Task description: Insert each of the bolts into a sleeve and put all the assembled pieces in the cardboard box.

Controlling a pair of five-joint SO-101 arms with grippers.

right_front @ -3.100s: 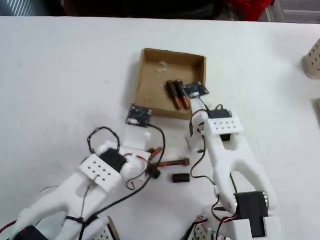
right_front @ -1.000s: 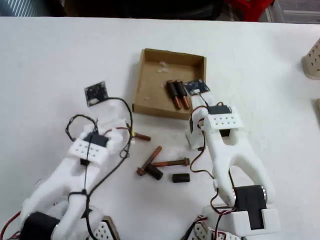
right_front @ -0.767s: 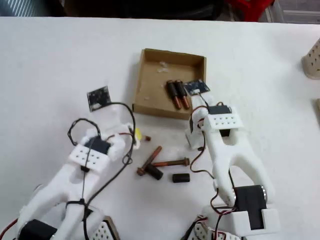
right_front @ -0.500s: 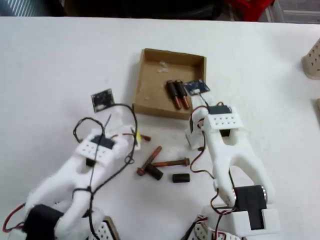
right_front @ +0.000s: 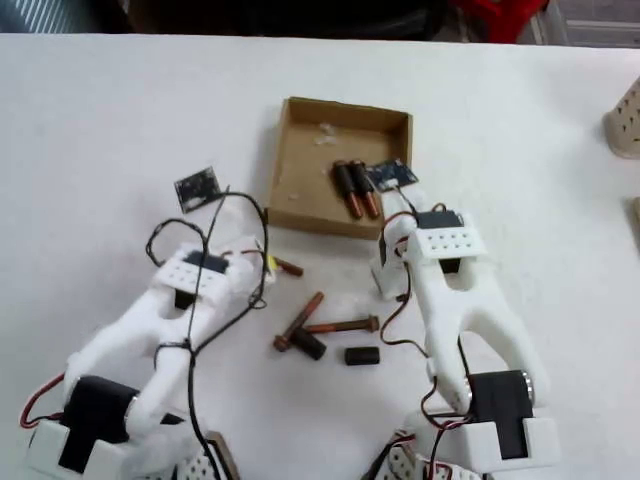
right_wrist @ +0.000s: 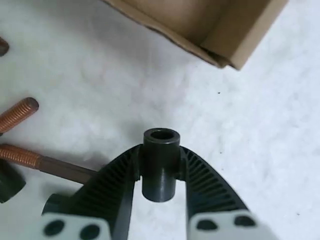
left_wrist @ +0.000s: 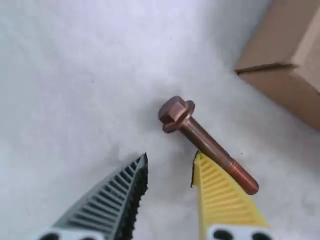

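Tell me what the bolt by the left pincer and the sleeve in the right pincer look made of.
Bolt: likely metal, copper-coloured with a soft sheen; hex flange head and cut threads. Sleeve: dark tube, matte black; metal or hard plastic, cannot tell.

white table, dark room behind

the white tabletop is evenly lit and runs to a far edge, with a dark strip of room beyond it. past that edge sit a red object and a pale striped surface. a beige perforated block stands at the table's side.
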